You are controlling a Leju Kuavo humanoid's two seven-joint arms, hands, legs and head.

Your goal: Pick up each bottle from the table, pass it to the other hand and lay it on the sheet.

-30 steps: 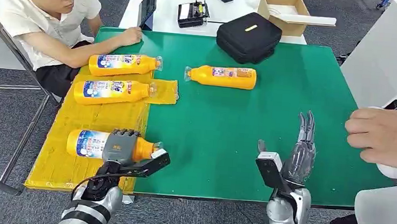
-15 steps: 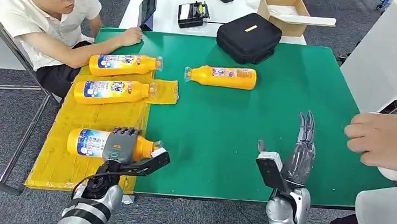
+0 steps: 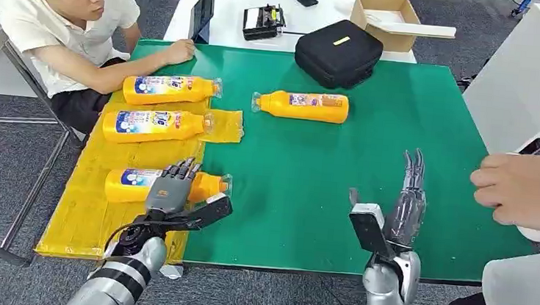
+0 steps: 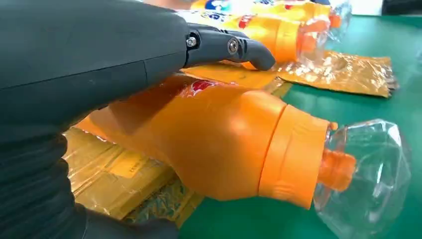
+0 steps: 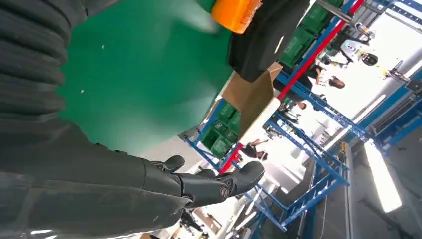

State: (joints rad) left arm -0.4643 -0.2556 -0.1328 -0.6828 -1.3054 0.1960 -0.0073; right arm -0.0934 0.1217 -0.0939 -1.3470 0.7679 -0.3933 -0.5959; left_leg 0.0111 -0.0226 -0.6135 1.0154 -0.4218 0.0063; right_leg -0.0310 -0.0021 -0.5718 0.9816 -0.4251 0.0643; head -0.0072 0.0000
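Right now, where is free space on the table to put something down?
The green mat is bare between the lone bottle and the right hand. The yellow sheet is crowded with three bottles; the left hand is at the nearest one.

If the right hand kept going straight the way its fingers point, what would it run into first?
Probably nothing nearby: the right hand points across bare green table. The black bag and bottle lie left of that line.

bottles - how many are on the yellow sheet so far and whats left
Two bottles already lie on the yellow sheet. The left hand rests over a third bottle, fingers lifting off it. The right hand is open. One bottle remains on the green table.
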